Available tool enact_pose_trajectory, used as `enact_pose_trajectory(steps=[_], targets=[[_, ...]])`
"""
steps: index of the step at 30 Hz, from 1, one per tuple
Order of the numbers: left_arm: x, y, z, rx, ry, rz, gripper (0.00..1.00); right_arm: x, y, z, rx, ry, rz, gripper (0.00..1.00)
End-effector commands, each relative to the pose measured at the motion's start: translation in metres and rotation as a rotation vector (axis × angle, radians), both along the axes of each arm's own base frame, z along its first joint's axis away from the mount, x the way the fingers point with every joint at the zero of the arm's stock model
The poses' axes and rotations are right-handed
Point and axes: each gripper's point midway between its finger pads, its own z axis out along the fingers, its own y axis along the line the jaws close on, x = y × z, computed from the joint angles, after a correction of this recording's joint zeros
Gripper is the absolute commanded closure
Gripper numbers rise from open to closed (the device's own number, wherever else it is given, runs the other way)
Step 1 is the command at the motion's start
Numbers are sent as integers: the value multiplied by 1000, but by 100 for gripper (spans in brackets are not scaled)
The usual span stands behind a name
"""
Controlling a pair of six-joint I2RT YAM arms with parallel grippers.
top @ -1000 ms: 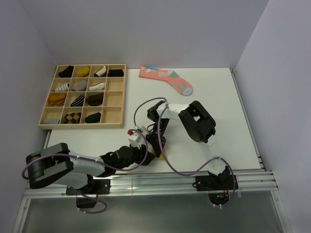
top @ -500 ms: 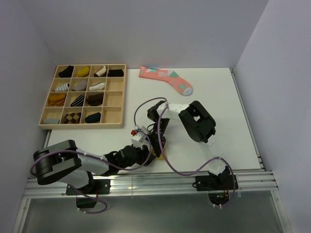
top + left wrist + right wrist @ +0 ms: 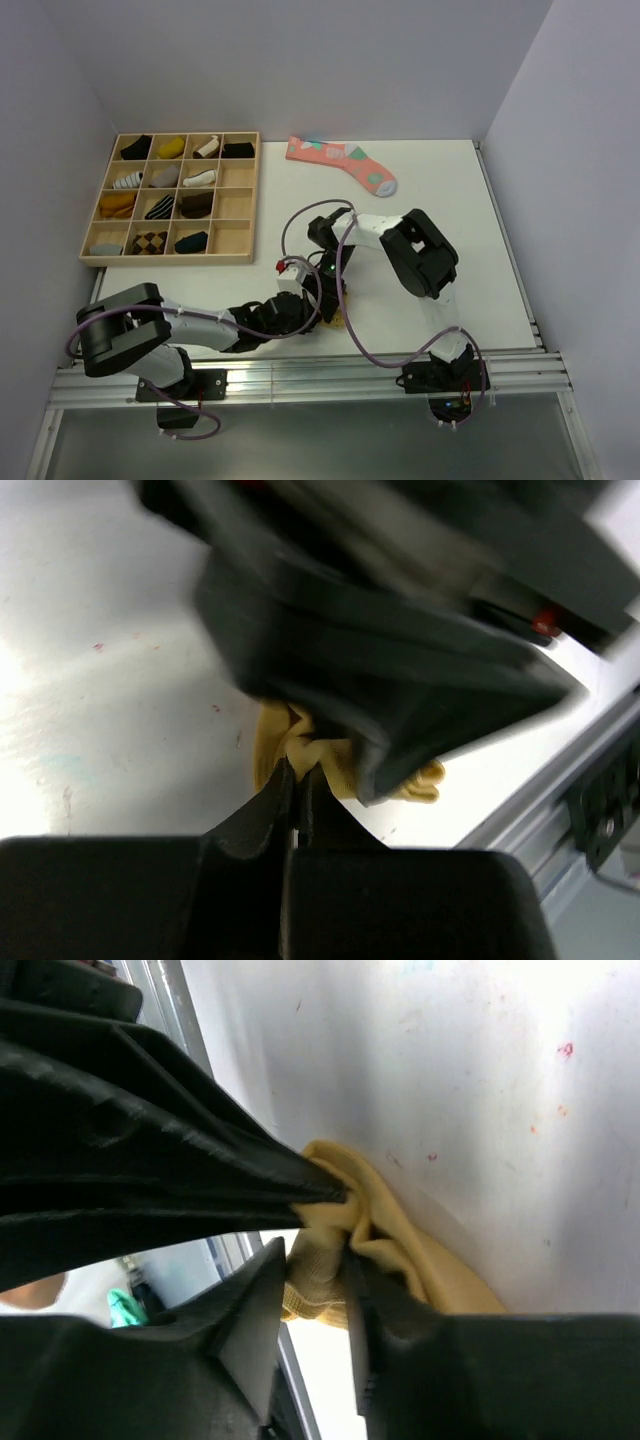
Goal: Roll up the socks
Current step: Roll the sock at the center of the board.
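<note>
1. The tan sock [image 3: 268, 742] is a bunched, mustard-yellow knit lump, creased into folds, with one lobe poking out toward the rail.
2. It lies on the white bench [image 3: 460, 200] close to the near edge, roughly midway between the two arm bases, and both wrists crowd over it. From the top camera I see only a sliver of yellow.
3. The left jaws are shut tight, and their fingertips [image 3: 270, 805] pinch a fold at the sock's near side.
4. The right jaws stand partly apart with a ribbed fold of the same sock filling the gap between the fingers [image 3: 255, 1300]. I cannot tell whether they press on it.
5. A wooden tray [image 3: 252, 200] sits at the far left of the bench, split into four rows of four cells.
6. Rolled socks fill the three left columns: black, mustard, white, grey, striped, orange, brown, checked and navy. In the right column only the top cell holds one, which is black.
7. A pink sock [image 3: 345, 162] with teal and white patches lies flat near the back wall, well apart from the arms.
</note>
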Motion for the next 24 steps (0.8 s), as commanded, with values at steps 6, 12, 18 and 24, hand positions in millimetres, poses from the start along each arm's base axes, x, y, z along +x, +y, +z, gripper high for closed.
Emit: enact_pose_trajectory(steps=[6, 12, 18, 24], targets=[[4, 25, -21, 100, 116, 212, 100, 52, 8, 9, 61, -317, -87, 48], [1, 47, -18, 92, 143, 297, 100, 72, -2, 20, 72, -371, -172, 47], [-1, 57, -10, 108, 156, 329, 100, 91, -15, 34, 98, -424, -237, 48], [-3, 53, 4, 161, 121, 335, 100, 107, -37, 53, 82, -584, -303, 50]])
